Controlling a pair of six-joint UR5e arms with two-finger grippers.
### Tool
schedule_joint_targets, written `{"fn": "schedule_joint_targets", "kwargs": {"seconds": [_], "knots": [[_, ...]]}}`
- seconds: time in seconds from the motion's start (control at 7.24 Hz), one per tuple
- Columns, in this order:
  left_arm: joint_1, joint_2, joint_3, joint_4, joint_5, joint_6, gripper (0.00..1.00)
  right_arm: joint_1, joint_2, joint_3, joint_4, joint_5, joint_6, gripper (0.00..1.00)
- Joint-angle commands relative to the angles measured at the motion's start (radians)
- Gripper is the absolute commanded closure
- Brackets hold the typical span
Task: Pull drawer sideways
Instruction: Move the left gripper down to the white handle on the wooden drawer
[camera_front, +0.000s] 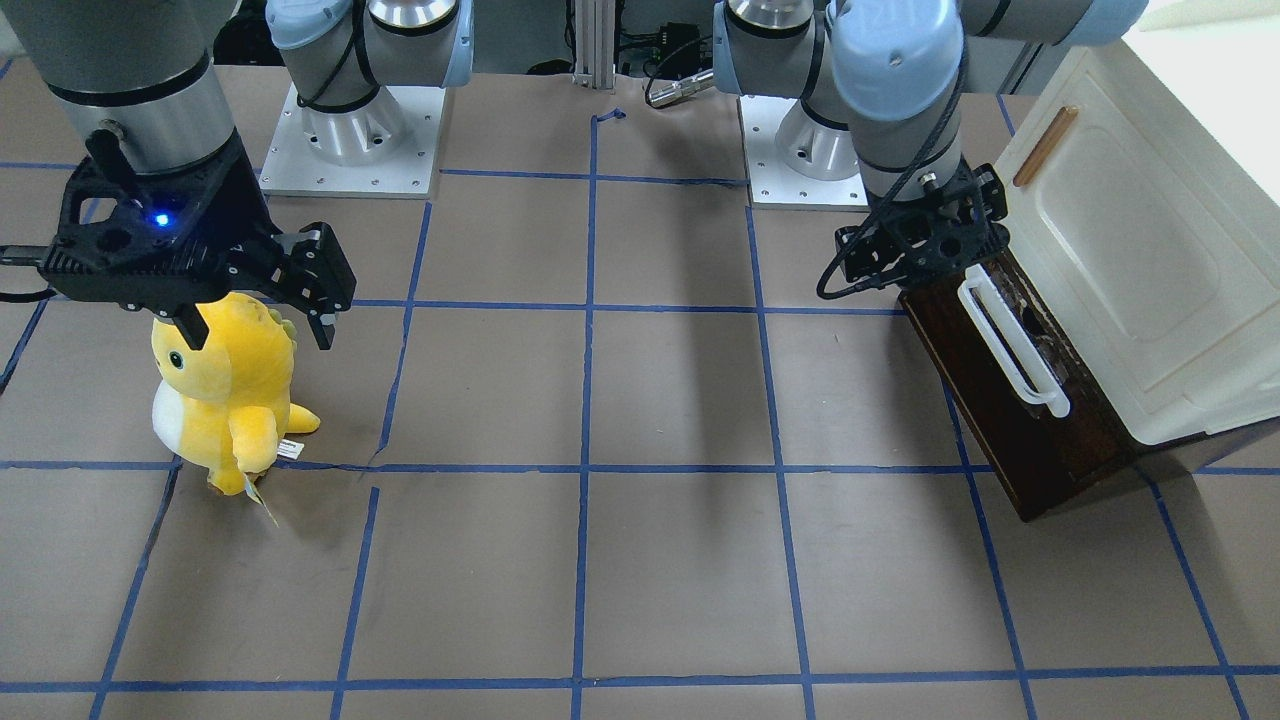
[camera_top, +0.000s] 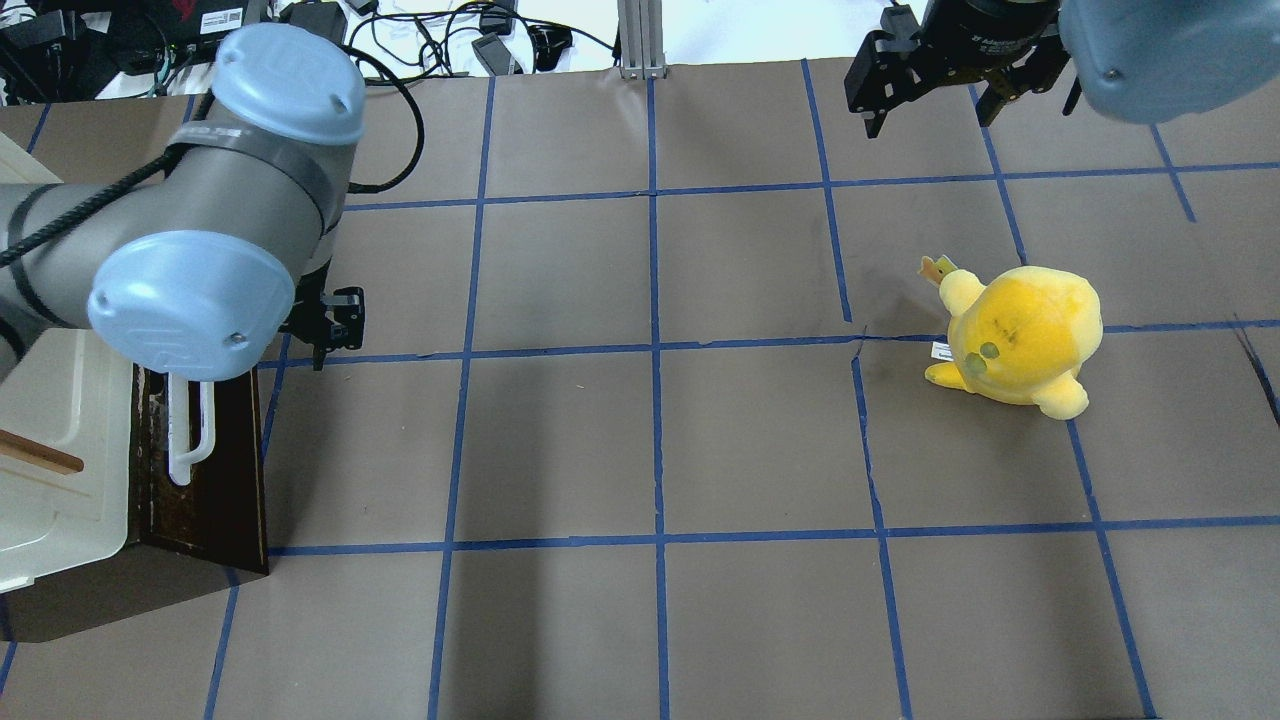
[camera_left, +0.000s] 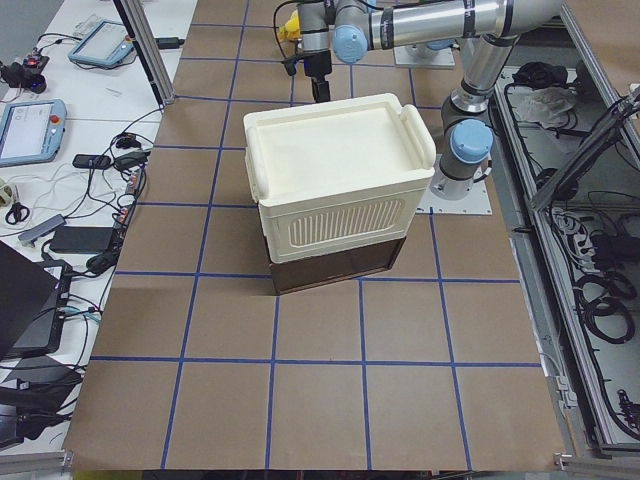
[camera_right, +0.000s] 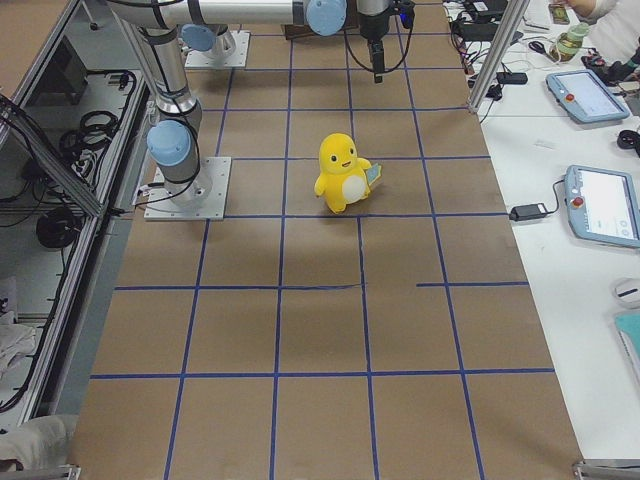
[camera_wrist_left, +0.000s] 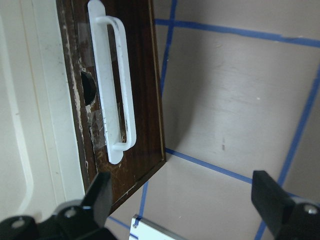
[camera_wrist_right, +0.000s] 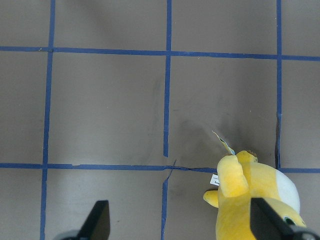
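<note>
The drawer (camera_front: 1010, 420) has a dark brown wooden front and a long white bar handle (camera_front: 1012, 345). It sits shut under the cream cabinet (camera_front: 1130, 250) at the table's end on my left side. In the left wrist view the drawer front (camera_wrist_left: 142, 100) and its handle (camera_wrist_left: 112, 85) lie just ahead of the fingers. My left gripper (camera_wrist_left: 182, 200) is open and empty. It hovers at the robot-side end of the handle (camera_top: 190, 420) without touching it. My right gripper (camera_front: 255, 325) is open and empty, far away above a yellow plush toy.
A yellow plush toy (camera_front: 225, 390) stands on the brown table under my right gripper and also shows in the right wrist view (camera_wrist_right: 252, 195). The cabinet door has a small wooden handle (camera_front: 1045, 145). Blue tape lines grid the table top.
</note>
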Motion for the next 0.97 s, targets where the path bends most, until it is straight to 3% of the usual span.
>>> {"fn": "schedule_joint_targets", "kwargs": {"seconds": [0.0,0.41,0.83], "knots": [[-0.021,-0.134,-0.012,-0.009,0.192,-0.011,0.0,0.0,0.0,0.0,0.0,0.0,0.0,0.0],[-0.034,-0.281,-0.015,-0.046,0.41,-0.049,0.0,0.0,0.0,0.0,0.0,0.0,0.0,0.0],[-0.033,-0.358,-0.015,-0.113,0.494,-0.124,0.0,0.0,0.0,0.0,0.0,0.002,0.0,0.0]]}}
